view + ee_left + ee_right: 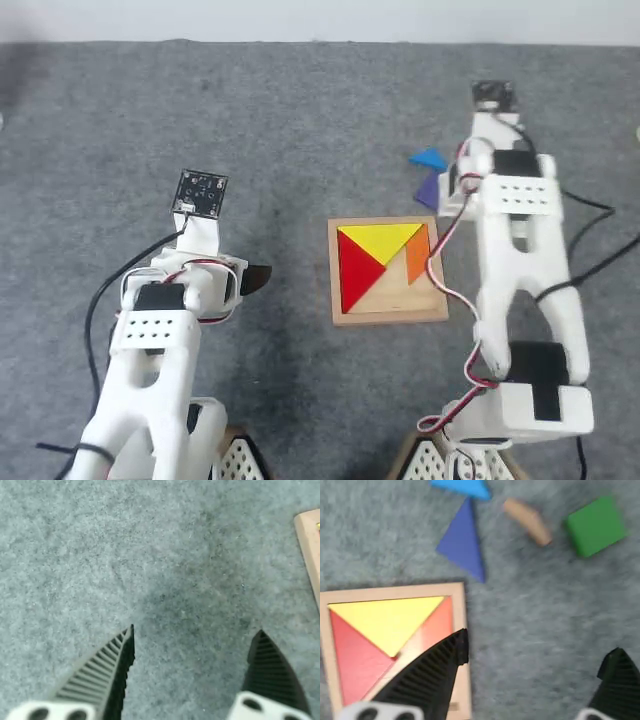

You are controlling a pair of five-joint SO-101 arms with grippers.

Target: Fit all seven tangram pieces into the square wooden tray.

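The right gripper (540, 650) has its fingers wide, one above the rim of the square wooden tray (395, 587); the dark blue triangle (465, 542) and green square (596, 526) lie beyond. The left gripper (195, 635), fingers wide, hangs above the desk (150, 555).

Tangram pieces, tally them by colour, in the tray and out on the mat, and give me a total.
yellow piece: 1
red piece: 1
orange piece: 1
light blue piece: 1
dark blue piece: 1
green piece: 1
tan piece: 1
Total: 7

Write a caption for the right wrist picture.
Open right gripper by the tray, with blue triangle, purple triangle, tan piece and green square loose on the mat.
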